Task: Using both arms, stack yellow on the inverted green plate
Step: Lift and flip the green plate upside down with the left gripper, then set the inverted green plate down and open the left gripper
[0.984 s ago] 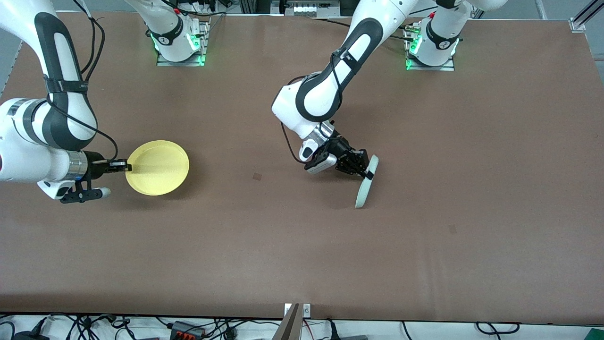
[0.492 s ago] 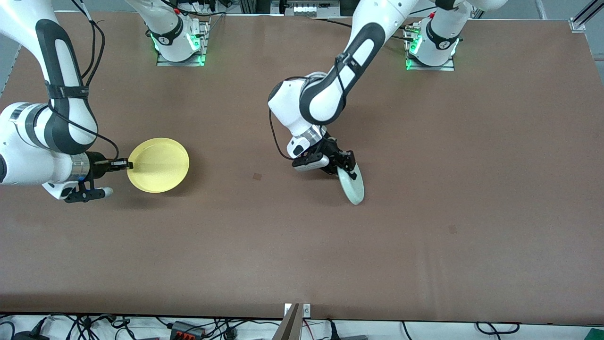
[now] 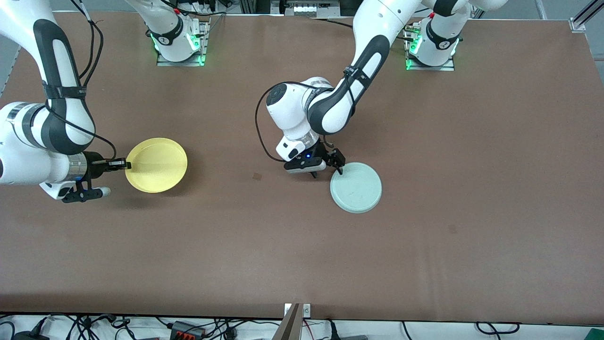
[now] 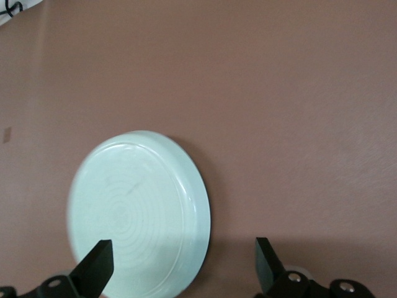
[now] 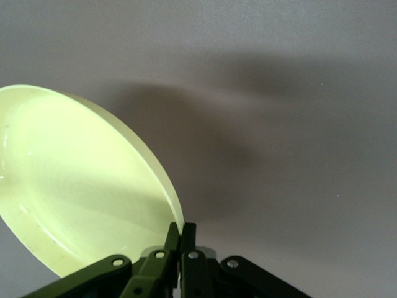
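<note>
Green plate lies inverted; yellow rim-gripped.

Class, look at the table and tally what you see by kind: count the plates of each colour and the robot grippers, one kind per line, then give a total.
Yellow plate: 1
Green plate: 1
Grippers: 2, the left gripper and the right gripper
Total: 4
</note>
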You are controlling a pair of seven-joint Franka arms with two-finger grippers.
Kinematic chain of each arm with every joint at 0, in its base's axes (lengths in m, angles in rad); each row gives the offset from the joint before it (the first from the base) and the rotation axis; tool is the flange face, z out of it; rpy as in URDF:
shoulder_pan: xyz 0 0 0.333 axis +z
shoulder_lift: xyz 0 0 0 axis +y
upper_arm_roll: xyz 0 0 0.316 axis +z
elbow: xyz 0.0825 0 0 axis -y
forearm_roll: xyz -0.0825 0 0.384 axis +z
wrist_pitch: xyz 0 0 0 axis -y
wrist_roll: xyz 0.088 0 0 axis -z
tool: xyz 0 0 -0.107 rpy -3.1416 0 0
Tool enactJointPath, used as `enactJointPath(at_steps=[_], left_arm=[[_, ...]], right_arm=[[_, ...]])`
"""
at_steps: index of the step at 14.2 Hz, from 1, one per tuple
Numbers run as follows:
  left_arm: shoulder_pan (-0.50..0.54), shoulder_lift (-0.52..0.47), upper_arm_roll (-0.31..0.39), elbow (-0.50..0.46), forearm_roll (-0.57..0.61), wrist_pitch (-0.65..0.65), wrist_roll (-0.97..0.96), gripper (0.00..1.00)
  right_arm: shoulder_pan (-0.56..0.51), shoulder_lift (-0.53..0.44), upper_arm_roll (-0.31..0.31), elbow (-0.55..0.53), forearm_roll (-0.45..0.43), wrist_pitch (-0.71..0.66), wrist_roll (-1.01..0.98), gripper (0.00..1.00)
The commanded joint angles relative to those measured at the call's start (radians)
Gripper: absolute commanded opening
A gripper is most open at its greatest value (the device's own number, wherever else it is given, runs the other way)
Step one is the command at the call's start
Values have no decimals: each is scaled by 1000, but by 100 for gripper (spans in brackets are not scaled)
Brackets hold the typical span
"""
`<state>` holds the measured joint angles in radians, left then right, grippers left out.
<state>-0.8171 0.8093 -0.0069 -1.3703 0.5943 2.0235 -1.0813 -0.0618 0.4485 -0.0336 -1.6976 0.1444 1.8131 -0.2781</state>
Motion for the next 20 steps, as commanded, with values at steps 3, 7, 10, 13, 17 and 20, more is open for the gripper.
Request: enactJointPath(at_steps=[3,7,10,13,17,20], left_arm=[[82,-79,-15,57,-86,-18,102,100],[225,-191,-15,40,-238,-101,401,100],[338,-245,-15,39,-358,-155,573,100],[473,-294,-15,7,-461,-161,785,100],[596,-412,-15,-143,-467,-161,928,100],[621,-551,-16,-281,-470,-160,958,100]], right_arm=[[20,6,7,44,14,-26,-4,0],[135,48,8,107,21,-28,80,0],[262,90,8,171,119,-26,192,0],[370,165,8,245,228,-8,292,0],[491,312,8,430,305,0,401,0],[556,389,8,527,377,31,494,0]])
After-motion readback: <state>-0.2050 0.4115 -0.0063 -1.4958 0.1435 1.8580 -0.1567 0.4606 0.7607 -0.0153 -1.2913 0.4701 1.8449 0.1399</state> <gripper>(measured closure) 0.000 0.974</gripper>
